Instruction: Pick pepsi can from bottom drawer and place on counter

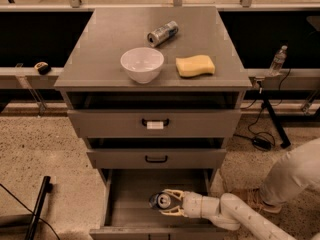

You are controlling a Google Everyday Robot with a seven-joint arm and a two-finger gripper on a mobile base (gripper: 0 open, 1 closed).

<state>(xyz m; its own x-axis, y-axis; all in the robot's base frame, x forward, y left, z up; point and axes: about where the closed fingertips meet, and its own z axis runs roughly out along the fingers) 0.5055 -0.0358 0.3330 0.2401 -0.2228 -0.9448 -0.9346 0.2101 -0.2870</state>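
Observation:
The bottom drawer (125,209) stands pulled open at the foot of the grey cabinet. The pepsi can (160,201) is held upright off its floor, its silver top facing up. My gripper (168,203) reaches in from the right, with its cream fingers (171,193) set on either side of the can. The white arm runs off to the lower right. The counter (110,34) is the cabinet's flat grey top, far above the gripper.
On the counter lie a silver-and-blue can (162,33) on its side, a white bowl (142,64) and a yellow sponge (195,65). Two shallower drawers with black handles (155,122) sit above the open drawer. A water bottle (277,60) stands on a ledge at right.

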